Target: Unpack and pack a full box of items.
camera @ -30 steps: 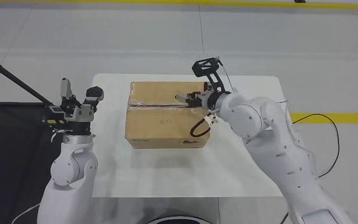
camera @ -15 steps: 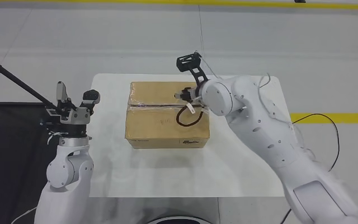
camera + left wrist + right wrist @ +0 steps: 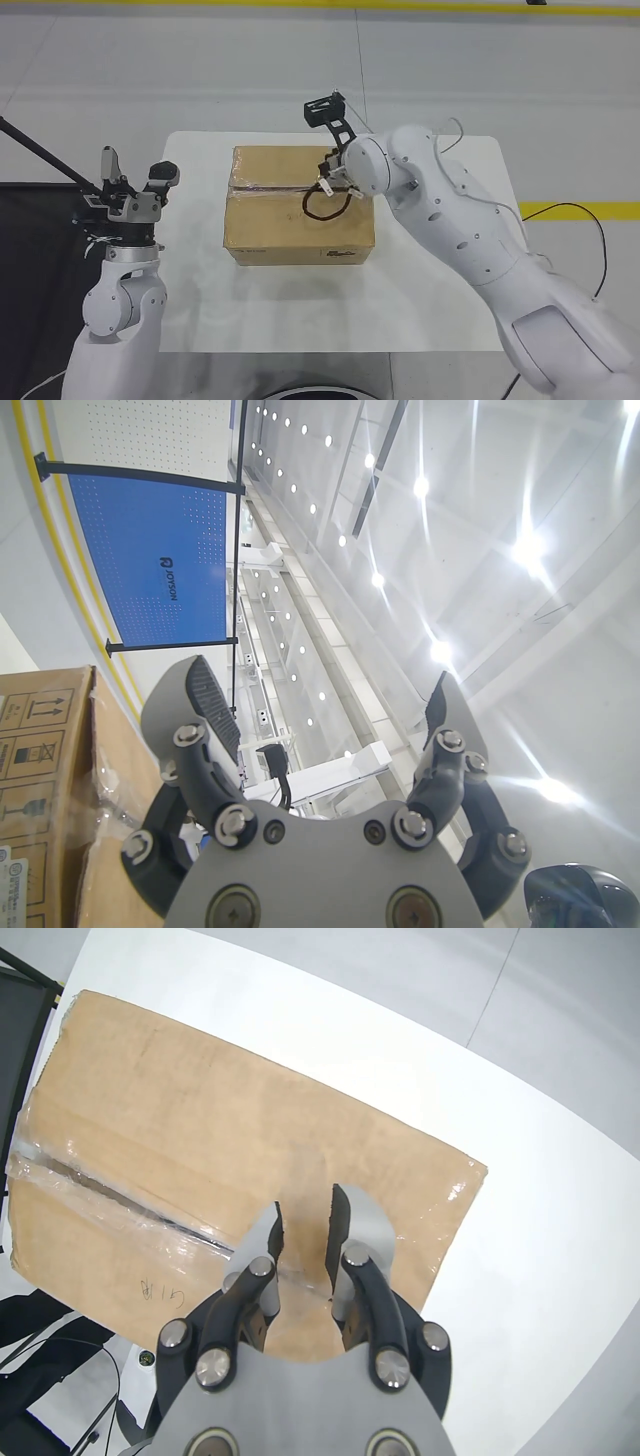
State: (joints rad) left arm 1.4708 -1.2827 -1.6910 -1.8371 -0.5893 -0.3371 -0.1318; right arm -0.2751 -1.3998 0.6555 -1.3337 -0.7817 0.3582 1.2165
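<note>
A closed cardboard box (image 3: 280,205) sits on the white table (image 3: 430,290), its top seam (image 3: 125,1208) covered with clear tape. My right gripper (image 3: 307,1195) hovers just over the box top (image 3: 200,1118) near the taped seam's right end, fingers a little apart with nothing between them. From above, the right gripper (image 3: 328,173) is over the box's right half, mostly covered by its wrist. My left gripper (image 3: 138,170) stands at the table's left edge, pointing upward and open. In the left wrist view the left gripper (image 3: 322,680) is empty, with the box's side (image 3: 45,760) beside it.
A black metal frame (image 3: 40,155) stands off the table's left edge. A black cable (image 3: 325,205) from the right wrist loops over the box top. Bare table surface lies in front of the box and to its right.
The right arm swung left over the box top, carrying its gripper from the right edge toward the middle. The left arm shifted slightly between the first two frames, then held still.
</note>
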